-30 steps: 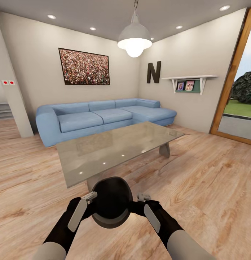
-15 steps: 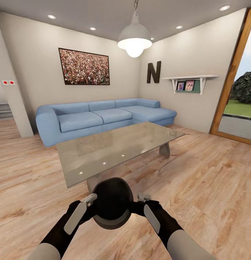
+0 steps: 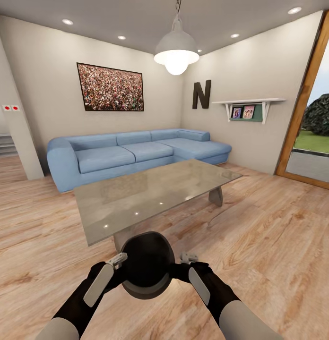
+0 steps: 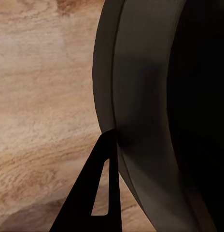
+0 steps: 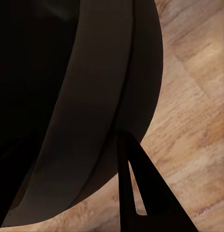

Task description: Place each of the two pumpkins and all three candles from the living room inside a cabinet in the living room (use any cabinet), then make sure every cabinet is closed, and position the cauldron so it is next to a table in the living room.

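The matte black cauldron [image 3: 146, 264] hangs between my two arms, just in front of the near edge of the glossy grey table [image 3: 155, 191]. My left gripper [image 3: 122, 265] is shut on its left rim and my right gripper [image 3: 177, 268] on its right rim. Up close, the left wrist view has one dark finger [image 4: 100, 193] lying against the outside of the cauldron wall [image 4: 141, 96]. One finger [image 5: 136, 193] does the same on the cauldron [image 5: 92, 96] in the right wrist view. The inner fingers are hidden by the pot.
A blue corner sofa [image 3: 131, 151] stands behind the table against the far wall. A wood-framed glass door [image 3: 311, 137] is at the right, and a wall shelf [image 3: 249, 106] hangs beside it. Wooden floor [image 3: 278, 236] lies open right of the table.
The left forearm has sunk and shifted slightly outward; the cauldron and the right arm have barely moved.
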Motion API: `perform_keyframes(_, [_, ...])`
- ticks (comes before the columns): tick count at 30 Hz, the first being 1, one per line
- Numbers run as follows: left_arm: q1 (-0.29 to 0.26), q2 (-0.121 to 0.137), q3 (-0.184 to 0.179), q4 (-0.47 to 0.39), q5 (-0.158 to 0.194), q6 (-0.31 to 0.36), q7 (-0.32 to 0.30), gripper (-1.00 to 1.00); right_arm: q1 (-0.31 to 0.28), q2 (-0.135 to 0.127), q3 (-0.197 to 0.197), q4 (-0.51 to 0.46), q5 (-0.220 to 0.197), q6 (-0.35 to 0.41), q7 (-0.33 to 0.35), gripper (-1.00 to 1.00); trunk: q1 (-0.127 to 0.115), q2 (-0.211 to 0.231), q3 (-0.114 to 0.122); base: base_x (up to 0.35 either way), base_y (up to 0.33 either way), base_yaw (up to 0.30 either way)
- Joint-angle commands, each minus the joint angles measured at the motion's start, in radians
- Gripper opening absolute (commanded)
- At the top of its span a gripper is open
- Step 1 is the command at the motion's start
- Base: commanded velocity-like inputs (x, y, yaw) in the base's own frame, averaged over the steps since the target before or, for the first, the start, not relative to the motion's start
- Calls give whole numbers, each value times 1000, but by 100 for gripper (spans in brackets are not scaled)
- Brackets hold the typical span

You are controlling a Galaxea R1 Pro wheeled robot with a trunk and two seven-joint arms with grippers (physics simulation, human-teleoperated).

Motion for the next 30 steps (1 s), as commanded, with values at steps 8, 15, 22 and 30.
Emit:
perform_keyframes(8, [-1, 9, 10, -34, 8, -12, -50, -100, -1, -1, 2, -1, -48, 8, 6, -100, 0, -1, -1, 0, 0, 0])
perform_keyframes(15, [-1, 10, 10, -34, 8, -12, -50, -100, -1, -2, 2, -1, -48, 8, 6, -100, 0, -1, -1, 81, 0, 0])
perform_keyframes(22, [-1, 9, 9, -34, 8, -12, -50, -100, -1, -3, 2, -1, -48, 8, 6, -100, 0, -1, -1, 149, 0, 0])
perform_keyframes(30, [-1, 9, 9, -35, 8, -12, -49, -100, -1, -2, 1, -1, -48, 8, 6, -100, 0, -1, -1, 132, 0, 0])
